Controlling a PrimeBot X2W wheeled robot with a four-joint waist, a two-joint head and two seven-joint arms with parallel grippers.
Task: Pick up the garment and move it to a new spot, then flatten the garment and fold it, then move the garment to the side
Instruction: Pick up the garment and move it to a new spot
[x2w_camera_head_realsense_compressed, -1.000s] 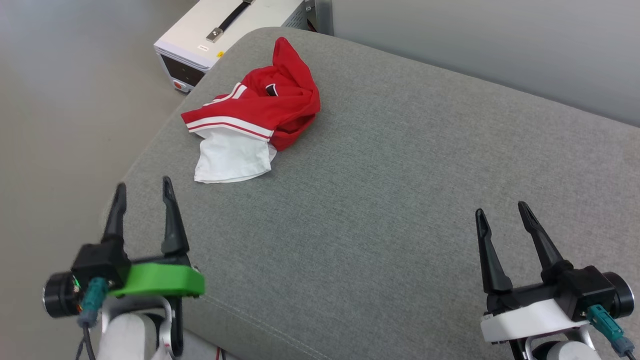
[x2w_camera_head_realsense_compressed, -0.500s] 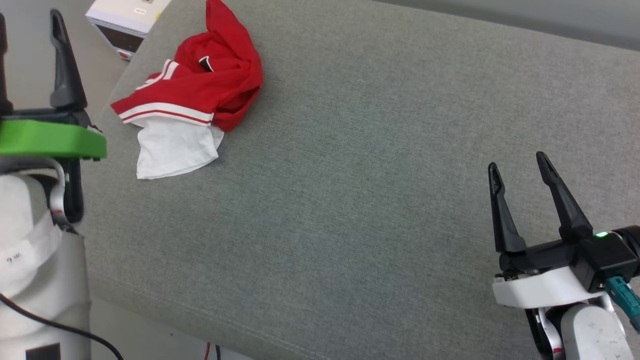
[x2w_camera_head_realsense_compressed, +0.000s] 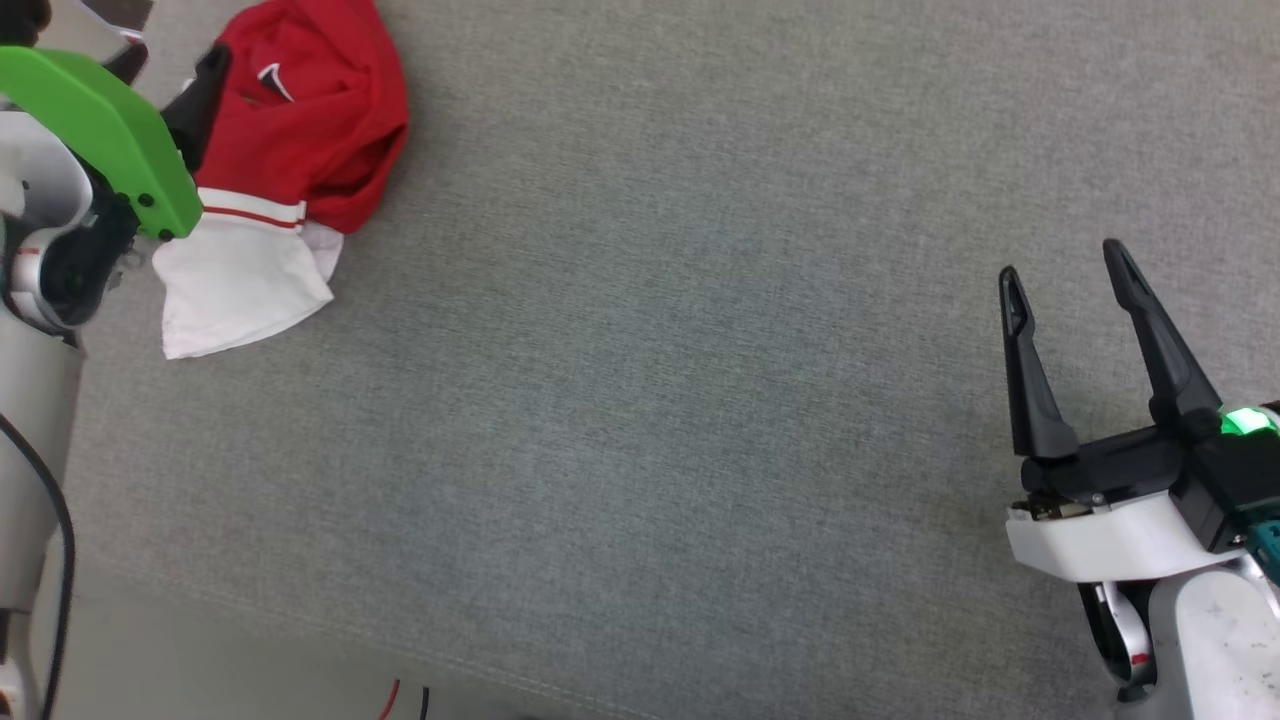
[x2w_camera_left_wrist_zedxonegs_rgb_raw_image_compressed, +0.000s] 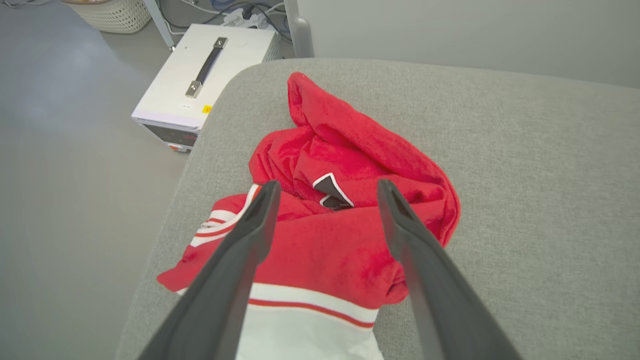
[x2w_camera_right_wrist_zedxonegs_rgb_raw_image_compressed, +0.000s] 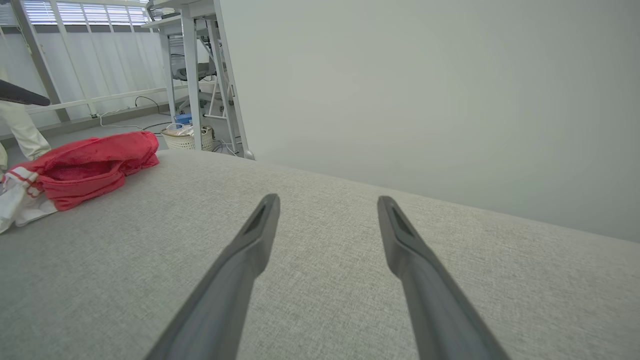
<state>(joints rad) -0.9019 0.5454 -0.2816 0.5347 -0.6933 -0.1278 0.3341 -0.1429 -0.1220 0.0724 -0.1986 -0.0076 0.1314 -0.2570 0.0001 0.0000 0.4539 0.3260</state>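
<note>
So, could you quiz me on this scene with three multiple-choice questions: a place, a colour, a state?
1. Where on the grey fabric cushion does the crumpled red and white garment lie?
A. centre
B. near its left edge
C. at its right edge
2. What colour is the garment's protruding sleeve?
A. blue
B. black
C. white
3. How is the left gripper?
A. open, fingers framing the garment
B. shut on the garment
C. shut, empty
1 B: the head view shows it far left. 2 C: white cloth below the striped trim. 3 A: the left wrist view shows fingers spread, clamping nothing.
</note>
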